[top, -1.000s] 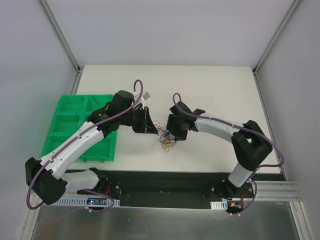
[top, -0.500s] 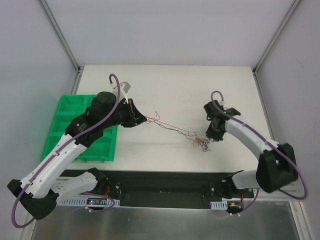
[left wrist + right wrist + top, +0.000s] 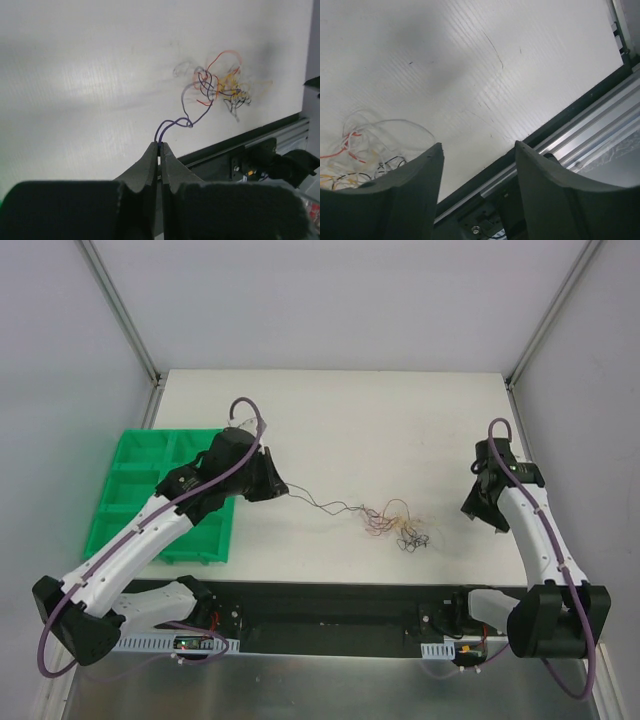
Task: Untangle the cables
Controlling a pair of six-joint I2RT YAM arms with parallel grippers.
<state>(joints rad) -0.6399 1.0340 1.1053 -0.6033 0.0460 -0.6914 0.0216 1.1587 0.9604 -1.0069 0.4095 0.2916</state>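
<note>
We saw the left gripper [image 3: 279, 490] over the left half of the white table [image 3: 400, 415], its forearm crossing above the green compartment tray [image 3: 130, 480] that sat at the table's left edge. In the left wrist view its two fingers were pressed together on the end of a dark purple strand [image 3: 172, 122], pinched right at the tips. That strand ran out from the tips in a small loop, then on toward the cables [image 3: 400, 530].

The cables lay in a loose clump on the table, right of centre and near its front edge, between the two grippers. We could pick out orange, black, yellowish and pale wires in the clump, crossing one another. The left wrist view blurred them, so we could not tell which wire passed over which. From above, the held strand showed as a thin wavy line from the left gripper to the clump.

The right gripper [image 3: 481, 512] was near the table's right edge, apart from the clump. Its fingers stood apart with only bare table between them. In its own view, the clump's edge lay at the lower left beside the left finger, and the aluminium rail [image 3: 600, 125] at the table's front edge ran behind the right one.
</note>
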